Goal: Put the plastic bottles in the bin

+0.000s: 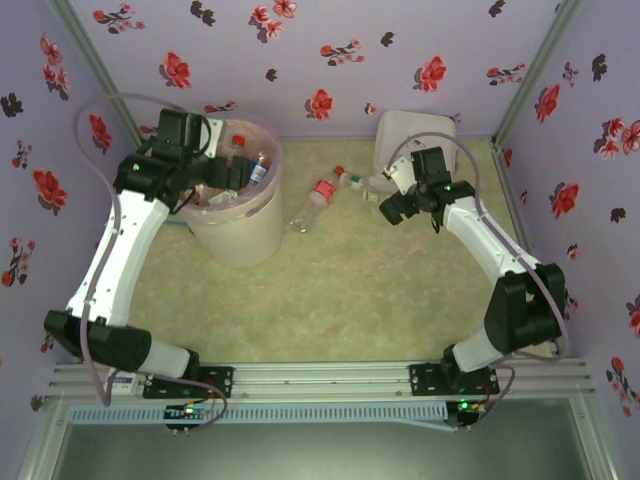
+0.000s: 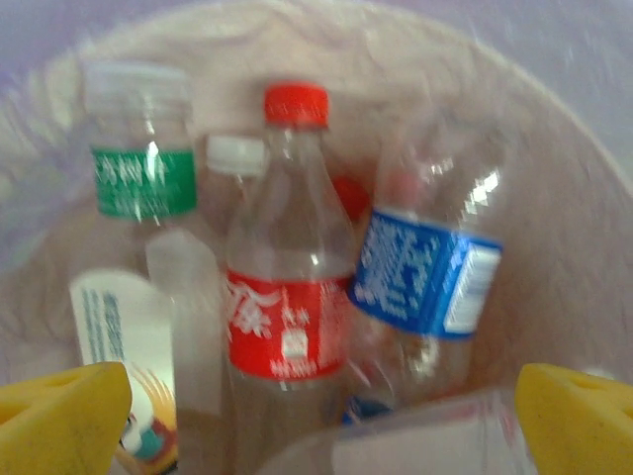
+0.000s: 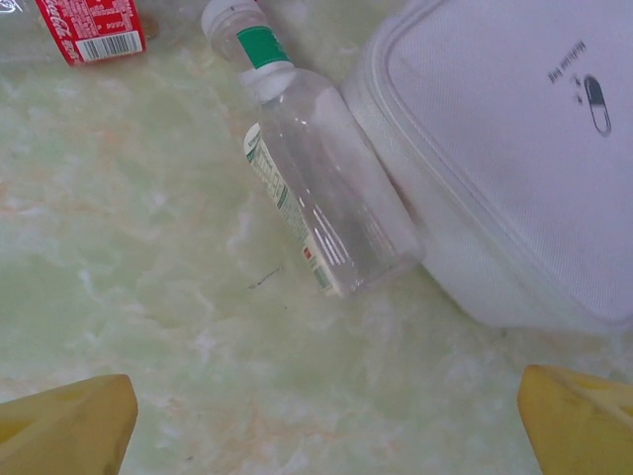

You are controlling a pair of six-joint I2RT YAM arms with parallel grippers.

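Observation:
The bin (image 1: 245,235), a pale pink lined bucket, stands at the back left with several plastic bottles in it. My left gripper (image 1: 218,188) hangs open over its mouth, holding nothing. In the left wrist view a red-label bottle (image 2: 287,327), a green-label bottle (image 2: 143,183) and a blue-label bottle (image 2: 425,272) lie inside the bin (image 2: 554,198), beyond the left gripper (image 2: 316,435). On the table lie a red-label bottle (image 1: 315,200) and a clear bottle (image 1: 355,182). My right gripper (image 1: 392,208) is open just short of the clear bottle (image 3: 316,188); the right gripper (image 3: 321,426) is empty.
A white square lidded box (image 1: 420,140) stands at the back right, and the clear bottle rests against its side (image 3: 514,148). The red-label bottle (image 3: 94,30) lies between bin and box. Flowered walls close in the table on three sides.

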